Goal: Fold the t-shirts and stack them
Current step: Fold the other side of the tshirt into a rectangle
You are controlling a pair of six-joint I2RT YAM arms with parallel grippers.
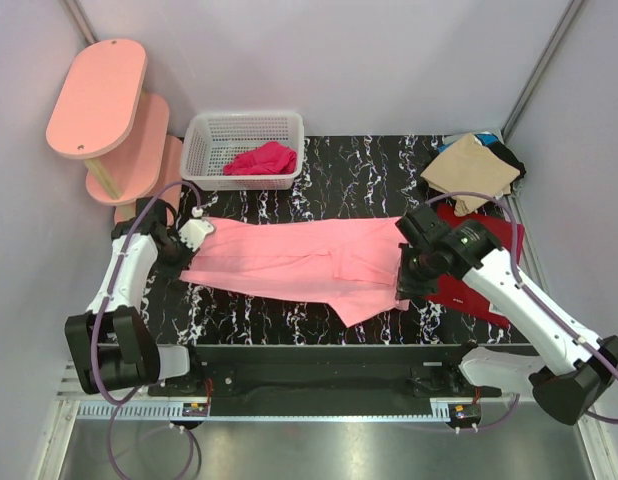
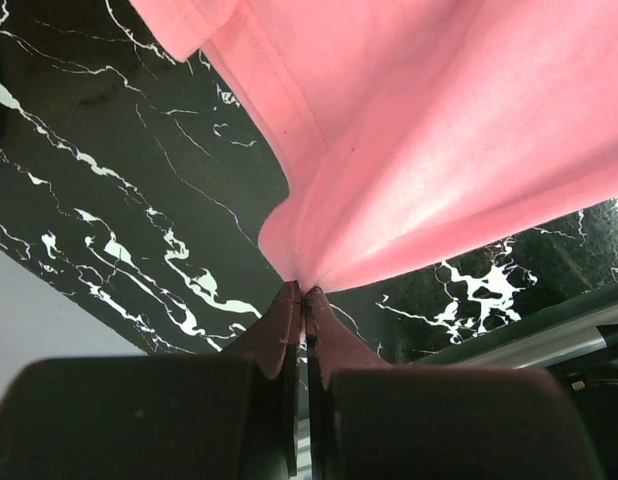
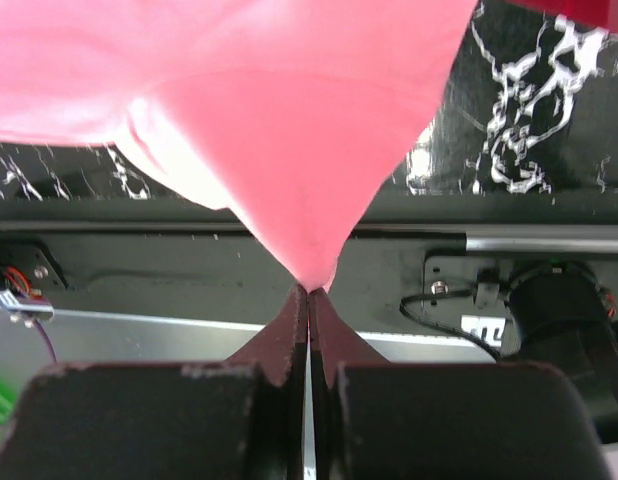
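Observation:
A large salmon-pink t-shirt [image 1: 299, 258] is stretched left to right over the black marbled table [image 1: 329, 165]. My left gripper [image 1: 189, 240] is shut on its left end; the wrist view shows the cloth [image 2: 439, 150] pinched at the fingertips [image 2: 289, 300]. At the shirt's right end my right gripper [image 1: 414, 272] is shut on the fabric [image 3: 309, 130], which hangs in a cone from the fingertips [image 3: 294, 305]. At the right lie a dark red t-shirt [image 1: 484, 290], a tan one [image 1: 472, 172] and a black one [image 1: 507, 158]. A crimson garment [image 1: 261, 160] sits in the basket.
A white mesh basket [image 1: 204, 140] stands at the back left of the table. Pink rounded shelves [image 1: 114, 120] rise at the far left. White walls close in both sides. A metal rail [image 1: 319, 385] runs along the table's near edge.

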